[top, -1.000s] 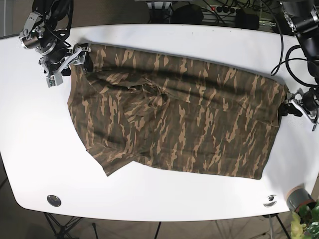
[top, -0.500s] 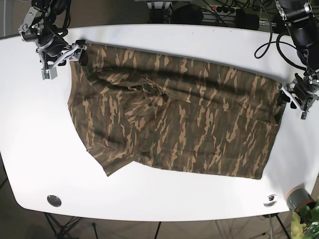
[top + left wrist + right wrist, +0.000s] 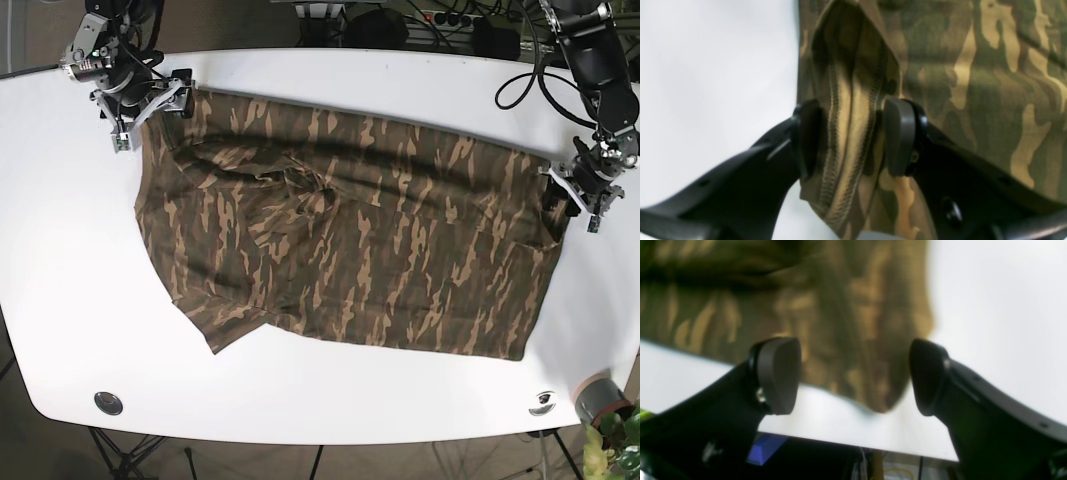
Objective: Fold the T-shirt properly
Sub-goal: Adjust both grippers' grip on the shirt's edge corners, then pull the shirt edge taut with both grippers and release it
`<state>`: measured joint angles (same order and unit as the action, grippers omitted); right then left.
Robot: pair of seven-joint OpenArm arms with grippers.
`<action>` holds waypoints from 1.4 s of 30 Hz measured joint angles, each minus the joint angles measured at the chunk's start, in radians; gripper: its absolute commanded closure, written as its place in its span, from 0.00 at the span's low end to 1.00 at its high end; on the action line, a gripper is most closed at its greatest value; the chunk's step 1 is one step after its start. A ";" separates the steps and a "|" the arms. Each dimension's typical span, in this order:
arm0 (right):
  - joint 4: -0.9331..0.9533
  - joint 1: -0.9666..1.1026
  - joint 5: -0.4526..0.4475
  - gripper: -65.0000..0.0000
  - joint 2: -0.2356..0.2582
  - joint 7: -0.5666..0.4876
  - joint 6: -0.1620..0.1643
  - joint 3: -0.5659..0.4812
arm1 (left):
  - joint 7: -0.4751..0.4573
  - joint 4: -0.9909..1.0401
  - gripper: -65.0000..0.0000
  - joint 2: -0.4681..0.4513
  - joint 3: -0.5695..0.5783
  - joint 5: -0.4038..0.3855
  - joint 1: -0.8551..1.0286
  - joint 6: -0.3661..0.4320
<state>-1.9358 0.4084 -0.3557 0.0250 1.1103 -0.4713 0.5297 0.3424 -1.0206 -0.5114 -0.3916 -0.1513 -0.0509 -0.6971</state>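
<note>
The camouflage T-shirt (image 3: 350, 230) lies spread out on the white table (image 3: 300, 400), with a wrinkled fold near its middle. In the base view my left gripper (image 3: 572, 196) is at the shirt's right edge. In the left wrist view it (image 3: 853, 140) is part open around a raised fold of the shirt's stitched hem (image 3: 846, 100). My right gripper (image 3: 165, 105) is at the shirt's far left corner. In the right wrist view it (image 3: 853, 373) is open, with its fingers on either side of the blurred shirt corner (image 3: 853, 323) and not gripping it.
A small plant pot (image 3: 600, 400) stands past the table's front right corner. Two round fittings (image 3: 108, 402) (image 3: 543, 402) sit in the table near the front edge. Cables (image 3: 440, 20) run behind the far edge, which lies close under my right gripper (image 3: 840, 433).
My left gripper has moved up the shirt's right edge towards the far side. My right gripper has moved right and farther back to the shirt's far left corner.
</note>
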 measured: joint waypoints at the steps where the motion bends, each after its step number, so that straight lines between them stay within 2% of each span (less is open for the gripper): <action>1: 0.000 0.000 0.028 0.26 -0.006 -0.009 0.001 -0.003 | 0.000 0.000 0.58 0.000 0.000 0.000 -0.002 0.000; 4: 0.010 0.000 0.064 0.28 -0.009 -0.025 0.001 -0.023 | -0.001 0.003 0.58 0.006 -0.006 0.002 0.005 0.001; 7: 0.056 -0.002 0.050 0.41 -0.011 -0.080 0.000 -0.025 | -0.038 0.024 0.58 0.008 -0.006 -0.014 0.019 0.001; 9: 0.076 -0.009 0.047 0.58 -0.010 -0.092 0.000 -0.020 | -0.045 0.027 0.63 0.006 -0.006 -0.018 0.024 0.000; 12: 0.094 -0.011 0.044 0.84 -0.008 -0.110 0.000 -0.018 | -0.044 0.027 0.80 0.003 -0.010 -0.027 0.042 0.000; 14: 0.097 -0.009 0.042 0.97 -0.002 -0.111 0.000 -0.018 | -0.051 0.011 0.88 0.004 -0.011 -0.051 0.069 0.001; 16: 0.098 -0.008 0.038 0.94 -0.002 -0.109 0.000 -0.018 | -0.032 -0.034 0.91 0.004 -0.013 -0.060 0.106 0.000; 19: 0.099 -0.004 0.033 0.93 0.023 -0.103 -0.007 -0.023 | 0.087 -0.142 0.91 0.013 -0.048 -0.050 0.159 0.000; 21: 0.099 -0.004 0.034 0.93 0.040 -0.093 -0.034 -0.023 | 0.159 -0.207 0.91 0.031 -0.101 -0.039 0.206 -0.013; 22: 0.100 -0.003 0.036 0.93 0.044 -0.092 -0.059 -0.021 | 0.185 -0.242 0.91 0.045 -0.140 -0.040 0.222 -0.008; 26: 0.105 0.003 0.035 0.93 0.084 -0.082 -0.095 -0.021 | 0.296 -0.367 0.91 0.098 -0.257 -0.031 0.308 -0.005; 33: 0.110 0.020 0.042 0.90 0.159 -0.077 -0.095 -0.020 | 0.388 -0.556 0.90 0.171 -0.354 -0.047 0.407 -0.006; 36: 0.110 0.023 0.058 0.78 0.173 -0.076 -0.094 -0.019 | 0.407 -0.570 0.85 0.208 -0.382 -0.029 0.421 0.001; 40: 0.108 0.026 0.053 0.43 0.174 -0.070 -0.094 -0.021 | 0.406 -0.578 0.66 0.224 -0.398 -0.037 0.436 -0.008; 42: 0.085 0.029 0.057 0.29 0.175 -0.066 -0.094 -0.020 | 0.406 -0.579 0.60 0.220 -0.413 -0.036 0.434 -0.006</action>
<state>-1.8503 0.4377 -0.2989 0.1997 1.0443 -0.5652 0.5095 0.7483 -1.5993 -0.2916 -0.8047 -0.1875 0.3832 -0.7036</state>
